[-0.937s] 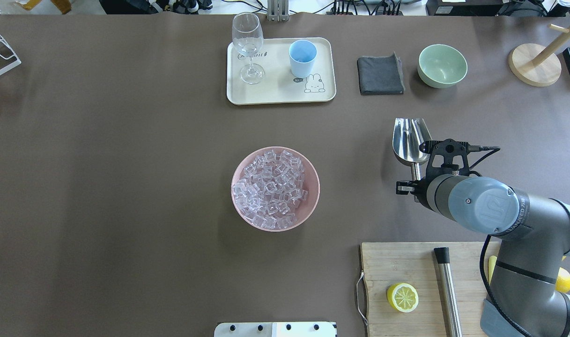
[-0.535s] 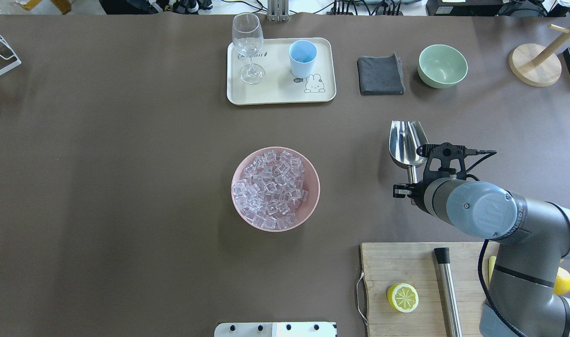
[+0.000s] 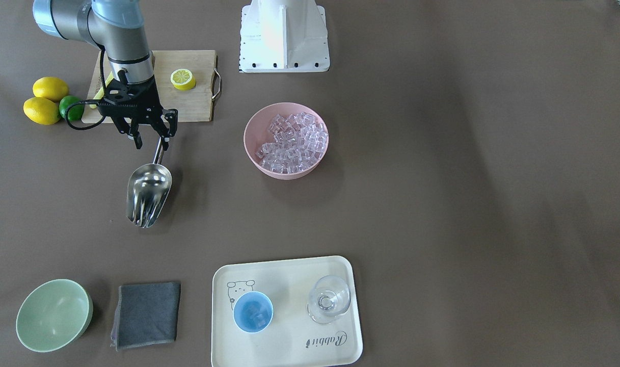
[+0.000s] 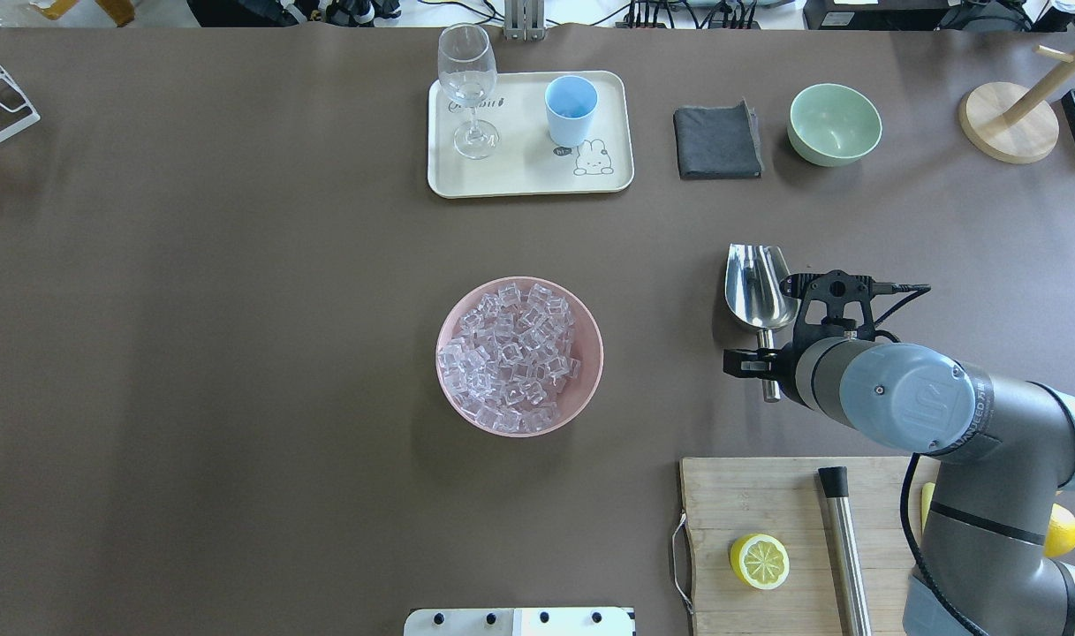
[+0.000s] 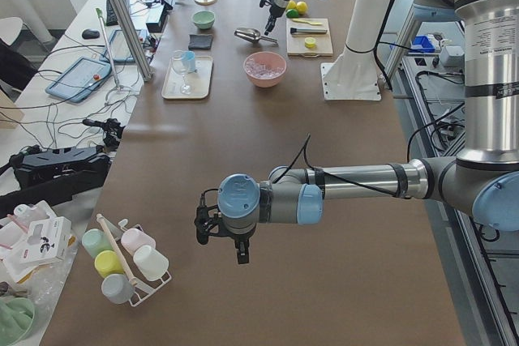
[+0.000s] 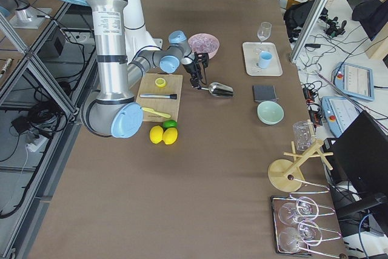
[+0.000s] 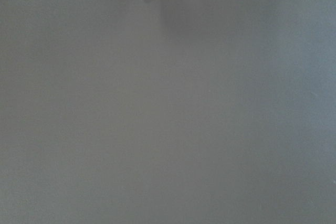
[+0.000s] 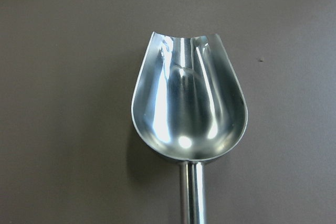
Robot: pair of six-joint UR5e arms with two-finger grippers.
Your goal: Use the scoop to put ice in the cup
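The steel scoop [image 4: 756, 287] lies on the brown table, right of the pink bowl [image 4: 590, 389] heaped with clear ice [image 4: 511, 353]. It fills the right wrist view [image 8: 189, 108], trough empty. My right gripper [image 3: 151, 141] stands over the handle, fingers apart on either side, open. The light-blue cup [image 3: 252, 311] stands on the cream tray [image 3: 289, 351] with a few cubes inside. My left gripper [image 5: 220, 241] shows only in the left side view, over bare table far from everything; I cannot tell its state.
A wine glass [image 4: 468, 88] shares the tray. A grey cloth [image 4: 718, 141] and a pale green bowl [image 4: 835, 124] lie right of it. A cutting board [image 4: 767, 495] with a lemon half [image 4: 759, 561] and a steel rod [image 4: 846, 548] sits near my right arm.
The right gripper and scoop moved left and toward the robot. The scoop sank to the table, its handle end now shows, and the fingers stand wider apart.
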